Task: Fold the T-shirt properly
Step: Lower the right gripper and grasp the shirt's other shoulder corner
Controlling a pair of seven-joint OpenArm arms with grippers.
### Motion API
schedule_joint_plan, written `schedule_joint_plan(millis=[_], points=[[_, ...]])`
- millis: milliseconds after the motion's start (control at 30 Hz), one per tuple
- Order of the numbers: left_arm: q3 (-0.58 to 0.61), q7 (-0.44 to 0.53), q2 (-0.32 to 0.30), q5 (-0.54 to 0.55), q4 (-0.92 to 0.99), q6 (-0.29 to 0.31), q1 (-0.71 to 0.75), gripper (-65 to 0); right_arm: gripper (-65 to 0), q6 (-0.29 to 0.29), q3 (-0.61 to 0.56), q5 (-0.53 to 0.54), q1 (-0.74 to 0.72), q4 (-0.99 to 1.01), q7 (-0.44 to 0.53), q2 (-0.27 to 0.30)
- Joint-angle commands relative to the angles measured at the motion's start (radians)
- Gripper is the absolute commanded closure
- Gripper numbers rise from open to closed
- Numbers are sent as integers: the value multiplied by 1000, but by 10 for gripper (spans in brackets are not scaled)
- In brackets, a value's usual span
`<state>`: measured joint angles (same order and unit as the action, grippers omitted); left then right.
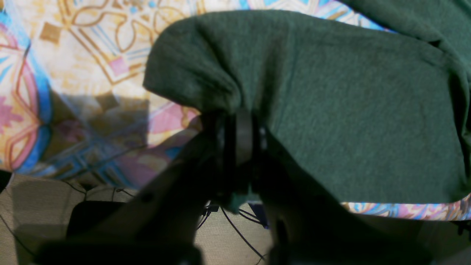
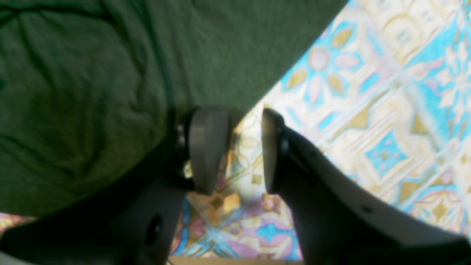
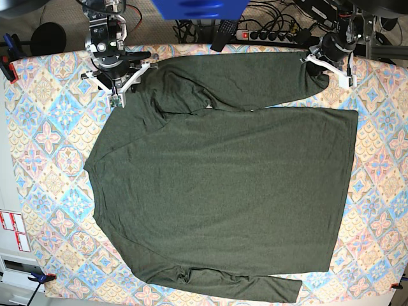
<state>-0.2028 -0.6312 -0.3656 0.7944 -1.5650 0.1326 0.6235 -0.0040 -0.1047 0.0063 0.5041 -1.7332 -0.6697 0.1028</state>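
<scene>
The dark olive-green T-shirt (image 3: pixel 223 172) lies spread flat on the patterned table cover, with one long sleeve (image 3: pixel 255 76) laid along the back edge and the other (image 3: pixel 255 287) along the front. My left gripper (image 1: pixel 239 136) is shut on the cuff end of the back sleeve (image 1: pixel 331 103); in the base view it sits at the back right (image 3: pixel 324 66). My right gripper (image 2: pixel 237 147) is open and empty, just off the shirt's edge (image 2: pixel 92 92) over the bare cover; in the base view it is at the back left by the shoulder (image 3: pixel 120 88).
The colourful tile-patterned cover (image 3: pixel 51 127) shows around the shirt on all sides. Cables and a power strip (image 3: pixel 274 35) lie behind the table's back edge. Clamps (image 3: pixel 6 64) hold the cover at the left edge. The table's edge and floor cables show in the left wrist view (image 1: pixel 235 228).
</scene>
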Motion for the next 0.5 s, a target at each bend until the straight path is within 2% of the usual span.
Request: schedule_joint_plan(millis=[0, 367, 467], points=[[-5, -16, -10, -7, -4, -8, 12, 0, -203, -3, 4, -1, -9, -7, 17, 4], [-5, -19, -11, -7, -4, -8, 12, 0, -203, -1, -2, -1, -55, 72, 18, 4], [-5, -19, -11, -7, -4, -8, 11, 0, -203, -1, 6, 45, -58, 83, 18, 2]])
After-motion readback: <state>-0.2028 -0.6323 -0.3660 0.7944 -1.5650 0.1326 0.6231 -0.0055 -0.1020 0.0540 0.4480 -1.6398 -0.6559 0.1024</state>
